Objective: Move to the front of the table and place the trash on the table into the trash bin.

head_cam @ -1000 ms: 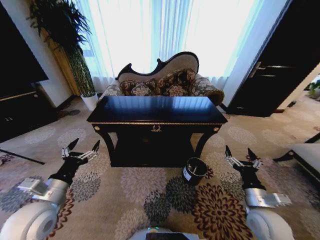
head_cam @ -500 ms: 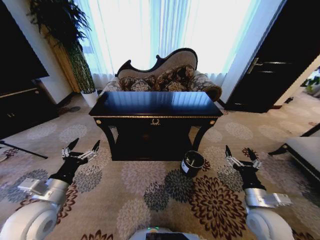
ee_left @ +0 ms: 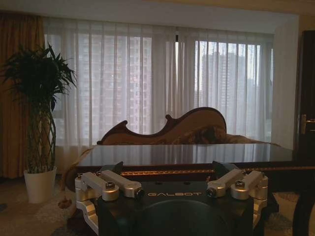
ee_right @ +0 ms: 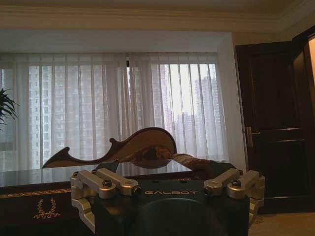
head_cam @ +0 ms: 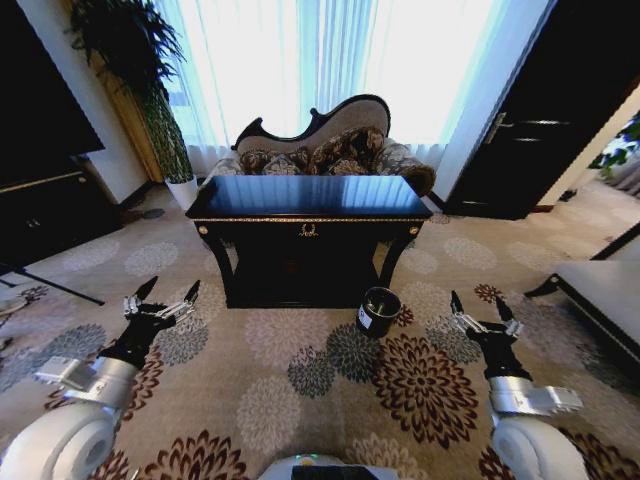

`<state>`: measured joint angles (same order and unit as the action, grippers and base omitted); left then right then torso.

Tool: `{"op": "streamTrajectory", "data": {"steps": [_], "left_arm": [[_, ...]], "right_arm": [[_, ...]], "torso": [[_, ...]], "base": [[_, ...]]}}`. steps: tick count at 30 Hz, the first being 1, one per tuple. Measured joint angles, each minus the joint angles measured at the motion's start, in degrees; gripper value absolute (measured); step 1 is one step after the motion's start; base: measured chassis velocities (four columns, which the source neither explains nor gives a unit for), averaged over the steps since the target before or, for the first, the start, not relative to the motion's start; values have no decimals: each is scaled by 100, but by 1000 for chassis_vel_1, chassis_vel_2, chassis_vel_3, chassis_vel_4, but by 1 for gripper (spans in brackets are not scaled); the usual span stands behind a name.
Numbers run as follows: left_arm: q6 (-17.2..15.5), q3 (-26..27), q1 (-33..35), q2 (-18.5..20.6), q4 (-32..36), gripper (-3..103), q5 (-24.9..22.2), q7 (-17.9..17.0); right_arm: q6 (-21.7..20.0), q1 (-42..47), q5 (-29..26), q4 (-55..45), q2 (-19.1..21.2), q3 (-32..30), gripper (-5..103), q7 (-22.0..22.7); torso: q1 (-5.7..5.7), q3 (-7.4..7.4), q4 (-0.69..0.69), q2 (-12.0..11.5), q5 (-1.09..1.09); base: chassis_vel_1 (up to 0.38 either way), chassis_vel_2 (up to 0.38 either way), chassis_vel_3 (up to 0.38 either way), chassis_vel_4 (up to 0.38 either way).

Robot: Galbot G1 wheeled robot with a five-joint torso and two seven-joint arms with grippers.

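Table [head_cam: 310, 196] farther off than before

Trash bin [head_cam: 378, 310] before table [head_cam: 310, 206] (seemingly right).

Glossy black table [head_cam: 310, 197] — floral-patterned carpet [head_cam: 300, 370]

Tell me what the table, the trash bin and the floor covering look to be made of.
Table: likely wood under a glossy black lacquer; the top mirrors the bright window, and gold trim with an emblem runs along its front edge.
Trash bin: dark, slightly shiny, maybe plastic or metal; hard to tell.
Floor covering: woven carpet, matte, printed with large flowers.
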<state>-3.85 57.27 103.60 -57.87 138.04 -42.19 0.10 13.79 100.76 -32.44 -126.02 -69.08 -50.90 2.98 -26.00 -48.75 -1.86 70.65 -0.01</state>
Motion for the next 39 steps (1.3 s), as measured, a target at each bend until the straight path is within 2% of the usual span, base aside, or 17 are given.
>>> {"op": "streamTrajectory", "data": {"steps": [15,39], "left_arm": [[0,0,1,0,0,100,0,0],[0,0,-1,0,0,100,0,0]], "right_arm": [[0,4,0,0,0,0,100,0],[0,-1,0,0,0,0,100,0]], "torso": [[4,1,1,3,0],[0,0,0,0,0]], "base": [[178,-169,-171,181],[3,-4,-4,4]]}}
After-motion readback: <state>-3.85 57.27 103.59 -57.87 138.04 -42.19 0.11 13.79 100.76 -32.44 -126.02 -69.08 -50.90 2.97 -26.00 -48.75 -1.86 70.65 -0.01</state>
